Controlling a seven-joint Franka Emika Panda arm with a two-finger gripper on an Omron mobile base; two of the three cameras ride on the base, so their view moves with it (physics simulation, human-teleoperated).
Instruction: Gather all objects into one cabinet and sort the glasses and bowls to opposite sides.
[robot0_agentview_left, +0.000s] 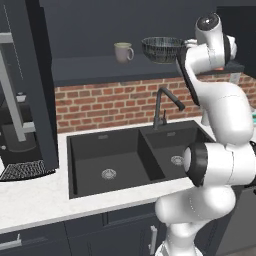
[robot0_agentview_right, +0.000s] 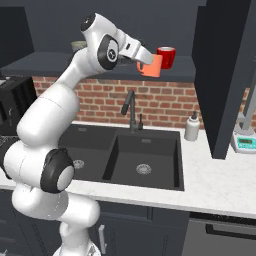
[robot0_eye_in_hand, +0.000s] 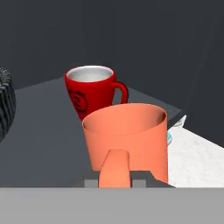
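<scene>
Three cups and one bowl are sitting up at cabinet shelf level. Gripper is clamping the orange cup by its handle, a finger showing on each side of the handle in the hand view, jaws drawn in on the handle. Orange cup is sitting upright at the shelf's front edge; whether its base is touching the shelf, cannot tell. Red mug is standing just beyond the gripper, slightly off to one side, handle pointing away from the patterned bowl; near the orange cup, contact unclear. Bowl is lying off to the gripper's other side, its edge clipping the hand view's border. Beige mug is standing further along the shelf past the bowl, well apart from the gripper. Black double sink and faucet are sitting far below the gripper.
</scene>
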